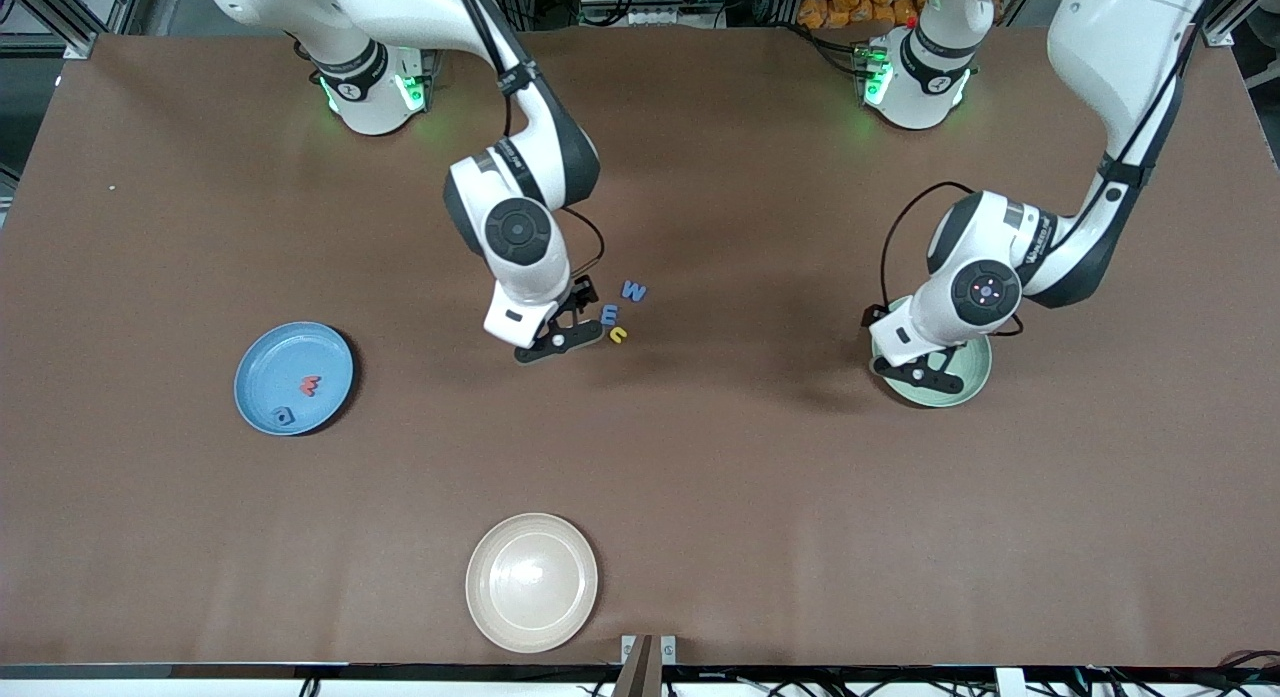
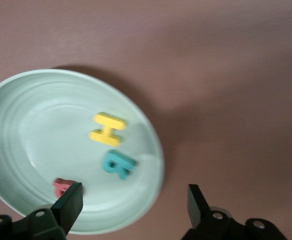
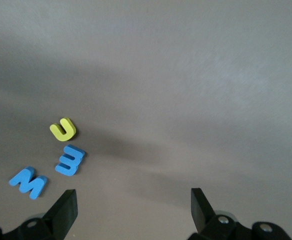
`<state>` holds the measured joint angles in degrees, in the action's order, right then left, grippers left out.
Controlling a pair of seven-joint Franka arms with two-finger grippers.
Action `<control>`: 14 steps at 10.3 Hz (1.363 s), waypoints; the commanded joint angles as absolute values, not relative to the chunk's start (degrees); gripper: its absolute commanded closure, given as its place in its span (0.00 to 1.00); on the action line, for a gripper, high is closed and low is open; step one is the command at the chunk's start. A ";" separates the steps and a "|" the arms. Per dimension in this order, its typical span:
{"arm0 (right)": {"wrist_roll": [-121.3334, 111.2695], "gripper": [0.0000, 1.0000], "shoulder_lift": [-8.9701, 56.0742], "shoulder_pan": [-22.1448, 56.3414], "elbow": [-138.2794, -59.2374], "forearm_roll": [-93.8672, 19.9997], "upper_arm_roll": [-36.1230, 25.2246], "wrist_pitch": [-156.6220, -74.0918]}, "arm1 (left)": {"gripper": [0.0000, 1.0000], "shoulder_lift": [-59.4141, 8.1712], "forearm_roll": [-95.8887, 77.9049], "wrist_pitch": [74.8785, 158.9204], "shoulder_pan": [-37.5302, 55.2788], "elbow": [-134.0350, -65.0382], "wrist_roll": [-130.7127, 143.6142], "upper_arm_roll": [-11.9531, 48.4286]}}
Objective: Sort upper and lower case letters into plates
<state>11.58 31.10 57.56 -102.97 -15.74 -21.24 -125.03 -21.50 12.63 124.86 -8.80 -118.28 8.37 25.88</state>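
Matt brown table, glossy plastic plates, soft foam letters.

The table (image 1: 700, 457) looks matt, smooth and brown. The mint plate (image 2: 16, 130) and cream plate (image 1: 531, 581) shine like smooth plastic with ringed ridges; the blue plate (image 1: 293, 377) shines less. The yellow H (image 2: 107, 129), teal letter (image 2: 118, 164) and blue W (image 3: 28, 182) look like dull, soft foam. The arms' shells (image 1: 520, 227) are glossy white plastic with black joints.

red letter (image 2: 62, 186) partly hidden by left fingers (image 2: 72, 202) (perhaps an A), mint plate (image 2: 16, 145) edge-cropped
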 commanded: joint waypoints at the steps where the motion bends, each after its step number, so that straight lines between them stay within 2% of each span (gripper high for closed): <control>1: 14.84 0.00 30.32 58.62 -107.65 -26.22 -19.95 -131.19 | 0.00 -20.56 10.28 124.01 -9.23 -118.92 8.44 26.28; 6: 29.33 0.00 36.63 62.22 -106.79 -27.69 -19.95 -139.29 | 0.00 -20.48 10.28 123.14 -9.05 -118.65 8.97 26.28; 14: 36.56 0.00 39.20 62.49 -104.50 -27.16 -19.95 -139.22 | 0.00 -20.39 10.46 120.25 -8.88 -116.81 9.05 26.28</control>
